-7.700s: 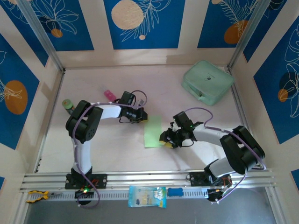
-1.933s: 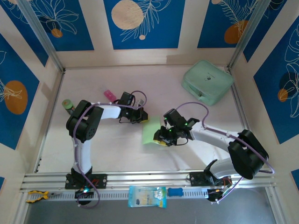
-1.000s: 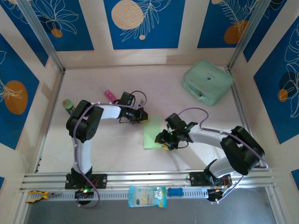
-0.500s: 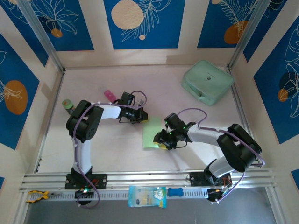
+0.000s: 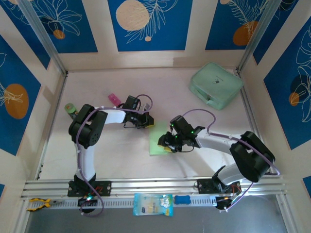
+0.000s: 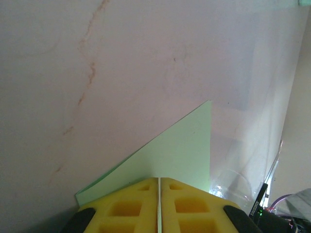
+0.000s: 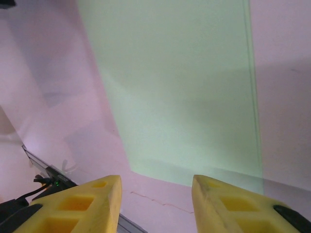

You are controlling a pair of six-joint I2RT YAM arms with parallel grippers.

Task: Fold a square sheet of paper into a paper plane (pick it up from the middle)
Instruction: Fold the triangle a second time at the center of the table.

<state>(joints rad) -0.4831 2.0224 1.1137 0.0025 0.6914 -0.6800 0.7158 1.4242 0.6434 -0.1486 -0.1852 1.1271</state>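
Paper (image 6: 181,150) pinched (by left hand (image 6: 159,187))

One paper sheet (image 5: 156,140), one mint case (image 5: 216,85), one pink item (image 5: 113,98), one packet (image 5: 152,204) and two grippers, left gripper (image 6: 159,194) and right gripper (image 7: 155,194), were counted.

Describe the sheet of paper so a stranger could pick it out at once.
Look at the middle of the pale table, between the left gripper and the right gripper. There lies a flat, pale-green sheet of paper, longer than it is wide. Unlike the thick, rounded mint-green case in the far right corner, it is paper-thin and sharp-cornered.
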